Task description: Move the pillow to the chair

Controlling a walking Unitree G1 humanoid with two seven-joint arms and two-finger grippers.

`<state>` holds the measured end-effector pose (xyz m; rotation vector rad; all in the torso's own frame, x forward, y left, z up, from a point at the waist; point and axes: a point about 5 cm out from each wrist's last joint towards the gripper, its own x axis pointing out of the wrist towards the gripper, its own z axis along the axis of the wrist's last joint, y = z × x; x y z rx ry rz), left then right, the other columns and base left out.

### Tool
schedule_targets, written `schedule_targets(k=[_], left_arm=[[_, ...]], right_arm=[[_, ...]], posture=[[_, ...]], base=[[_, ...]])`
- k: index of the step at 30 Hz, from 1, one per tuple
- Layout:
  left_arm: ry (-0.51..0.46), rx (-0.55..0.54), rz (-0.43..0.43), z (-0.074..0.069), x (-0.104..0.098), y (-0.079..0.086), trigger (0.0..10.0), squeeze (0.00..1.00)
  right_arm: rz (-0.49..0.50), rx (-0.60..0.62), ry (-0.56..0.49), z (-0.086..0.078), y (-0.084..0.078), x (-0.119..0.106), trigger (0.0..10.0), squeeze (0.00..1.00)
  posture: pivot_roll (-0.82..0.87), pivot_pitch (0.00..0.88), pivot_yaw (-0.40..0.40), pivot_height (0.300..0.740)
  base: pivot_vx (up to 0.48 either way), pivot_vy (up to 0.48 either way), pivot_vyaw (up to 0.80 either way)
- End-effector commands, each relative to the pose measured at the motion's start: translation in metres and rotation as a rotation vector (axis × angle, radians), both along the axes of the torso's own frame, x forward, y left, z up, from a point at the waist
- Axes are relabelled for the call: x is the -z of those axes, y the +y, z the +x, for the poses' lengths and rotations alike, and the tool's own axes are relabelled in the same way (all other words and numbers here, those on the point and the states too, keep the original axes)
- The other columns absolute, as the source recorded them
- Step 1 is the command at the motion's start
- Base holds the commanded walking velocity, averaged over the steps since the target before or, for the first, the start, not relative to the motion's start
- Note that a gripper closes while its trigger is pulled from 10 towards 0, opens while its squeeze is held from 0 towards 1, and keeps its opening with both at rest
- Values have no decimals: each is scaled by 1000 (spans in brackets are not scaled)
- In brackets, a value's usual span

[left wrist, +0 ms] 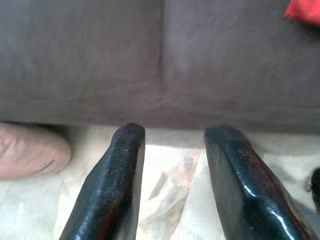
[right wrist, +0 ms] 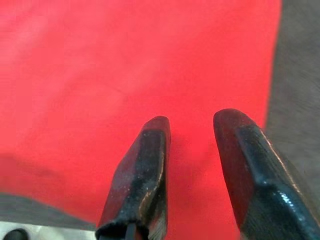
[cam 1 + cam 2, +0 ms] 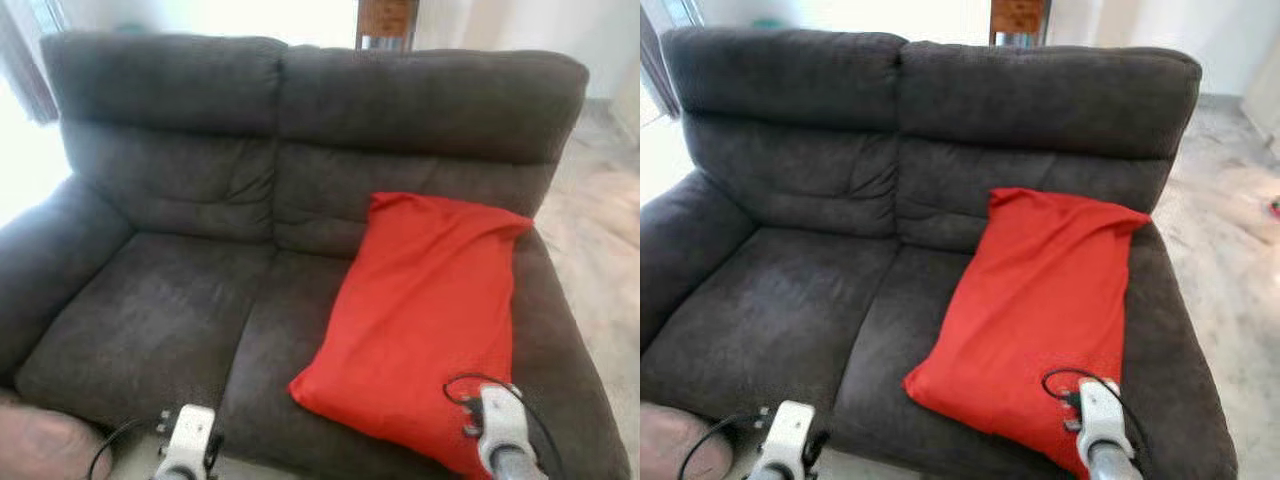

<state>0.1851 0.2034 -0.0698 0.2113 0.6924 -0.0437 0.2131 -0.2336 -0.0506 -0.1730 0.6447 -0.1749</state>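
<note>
A red pillow (image 3: 425, 320) leans on the right seat of a dark grey two-seat sofa (image 3: 190, 300), its top against the backrest. My right arm's wrist (image 3: 497, 428) rises at the bottom right, over the pillow's near corner. In the right wrist view my right gripper (image 2: 192, 122) is open just above the red pillow (image 2: 125, 75), with nothing between its fingers. My left wrist (image 3: 187, 440) is at the bottom left, in front of the sofa's front edge. The left gripper (image 1: 170, 132) is open, pointing at the sofa front (image 1: 160, 65) above the pale floor.
A pinkish round cushion (image 3: 40, 445) lies on the floor at the sofa's left front corner. A wooden chair back (image 3: 386, 22) shows behind the sofa. Pale floor (image 3: 600, 220) runs along the sofa's right side. A bright window is at the far left.
</note>
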Motion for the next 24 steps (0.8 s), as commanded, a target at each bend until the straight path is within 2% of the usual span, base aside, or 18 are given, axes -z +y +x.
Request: schedule_targets(k=[1, 17, 24], left_arm=[[11, 9, 2, -2, 2, -2, 10000, 0], [29, 7, 2, -7, 4, 2, 10000, 0], [34, 9, 3, -7, 4, 0, 10000, 0]], right_arm=[[-3, 5, 14, -4, -3, 2, 10000, 0], [6, -24, 21, -3, 2, 3, 10000, 0], [-1, -49, 18, -2, 6, 3, 10000, 0]], posture=[[7, 50, 32, 740], [5, 39, 34, 740], [4, 44, 36, 740]], base=[[0, 307, 0], [0, 312, 0], [0, 316, 114]])
